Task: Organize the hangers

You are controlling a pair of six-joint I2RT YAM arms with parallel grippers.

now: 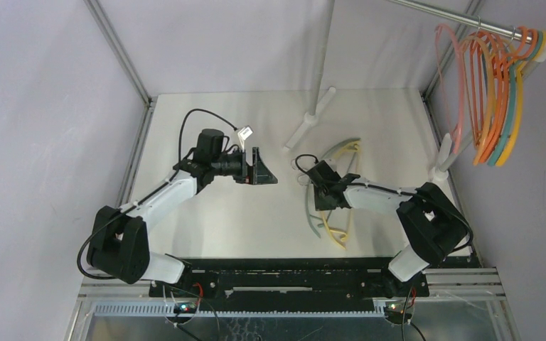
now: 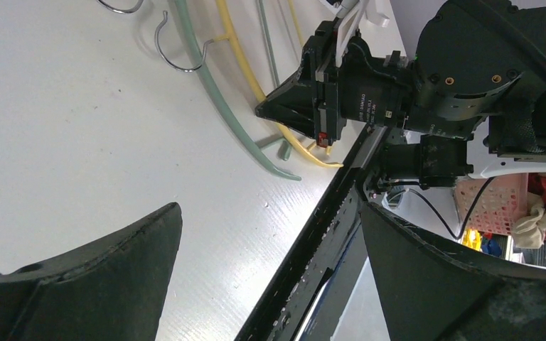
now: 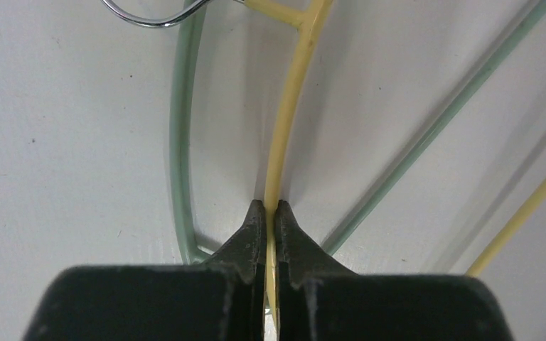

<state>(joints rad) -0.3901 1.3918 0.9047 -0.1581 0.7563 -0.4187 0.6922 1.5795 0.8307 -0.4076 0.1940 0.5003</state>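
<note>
Most hangers point(image 1: 498, 106) already on the rail point(image 1: 455, 15); seemingly two remaining on the tabletop point(image 1: 220, 220) nearer its right edge, yellow hanger point(image 3: 281, 142) clenched in right jaws, left jaws released.

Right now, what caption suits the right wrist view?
Right gripper shut on a thin yellow plastic hanger lying on the white table, a pale green hanger beside it.

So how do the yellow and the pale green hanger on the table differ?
The yellow hanger is pinched in the shut right gripper; the pale green hanger lies outside its jaws. One is yellow, the other pale green. Both are thin, curved, on the white table.
</note>
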